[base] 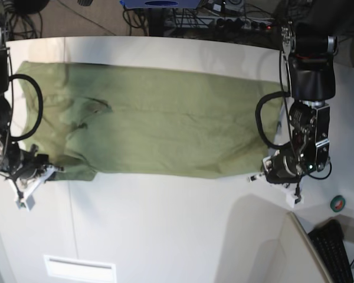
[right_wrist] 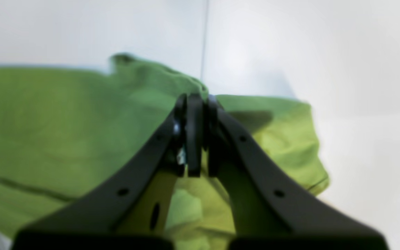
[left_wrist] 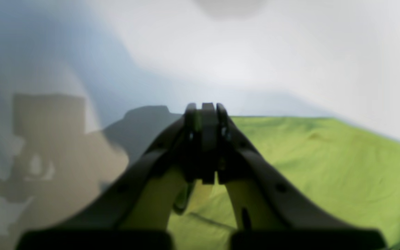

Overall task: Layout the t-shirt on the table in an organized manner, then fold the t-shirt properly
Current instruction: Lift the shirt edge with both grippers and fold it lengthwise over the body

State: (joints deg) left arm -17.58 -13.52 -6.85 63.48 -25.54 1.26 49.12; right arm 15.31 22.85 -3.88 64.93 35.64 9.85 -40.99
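The olive-green t-shirt (base: 159, 124) lies spread flat across the far half of the table (base: 165, 236), collar end to the left. My right gripper (base: 58, 170) is at the shirt's near left corner, by the sleeve. In the right wrist view it (right_wrist: 194, 99) is shut, with the t-shirt (right_wrist: 47, 121) bunched up at its tips. My left gripper (base: 252, 177) is at the near right hem corner. The left wrist view shows it (left_wrist: 204, 108) shut right at the edge of the t-shirt (left_wrist: 325, 166), which runs under the fingers. Bare table (left_wrist: 255, 52) lies beyond.
A thin dark seam (right_wrist: 204, 38) runs across the tabletop. A white label (base: 79, 268) sits near the front edge. A small round roll (base: 337, 204) and a keyboard (base: 333, 247) lie at the right. Cables (base: 224, 17) crowd the floor behind the table.
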